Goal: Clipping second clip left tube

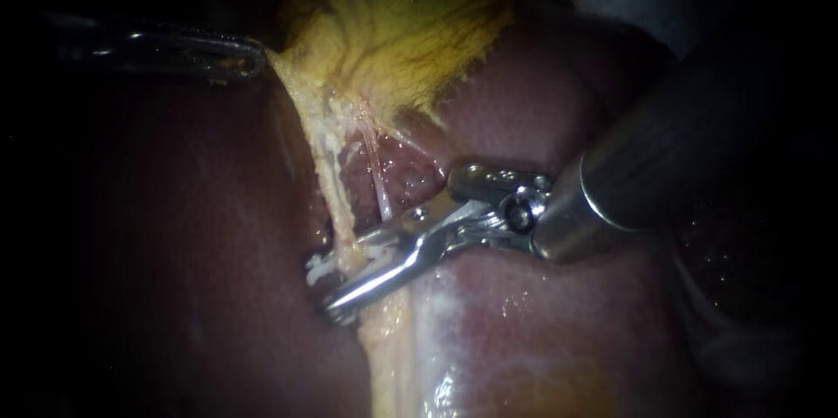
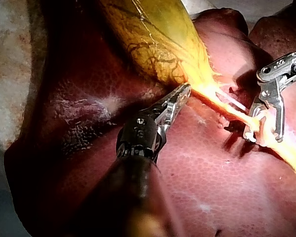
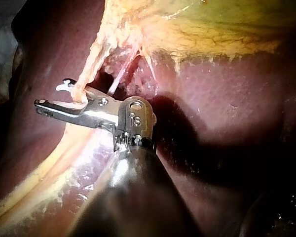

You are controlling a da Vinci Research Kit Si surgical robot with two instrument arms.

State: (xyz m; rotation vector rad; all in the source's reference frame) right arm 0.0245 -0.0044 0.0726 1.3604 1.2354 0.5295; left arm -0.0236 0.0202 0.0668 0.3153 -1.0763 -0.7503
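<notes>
**On the dark liver (image 1: 175,252), open jaws astride the left tube (image 1: 325,165)**

A pale, mottled surface (image 2: 10,54) shows under the edge of the liver in the left wrist view. The liver itself is deep red, wet and finely pebbled. Above it lies the gallbladder (image 1: 410,25), yellow-green and threaded with dark branching lines.

The left tube is a cream-yellow, ragged strand. It runs from the gallbladder's lower end down across the liver and is pulled taut. Just beside it is a much thinner pinkish tube (image 1: 377,178), apart from the jaws.

The right instrument (image 1: 321,287) comes in on a thick grey shaft, and its bright metal jaws stand apart. The left tube passes straight through the gap between them, one jaw on each side. A small white clip (image 1: 316,268) with a hooked end shows at the tip of one jaw, just past the tube (the hook is plainest from the right arm's own camera (image 3: 65,85)). I cannot tell whether the clip reaches the other jaw, nor whether it presses on the tube.

The left instrument (image 1: 244,58) sits higher up. Its slim jaws are clenched on the yellow tissue at the edge of the gallbladder where the strand begins, and the tissue there is drawn out to a point. From its own camera (image 2: 183,93) the pinch is clear, with the right instrument (image 2: 263,137) further along the same strand.
</notes>
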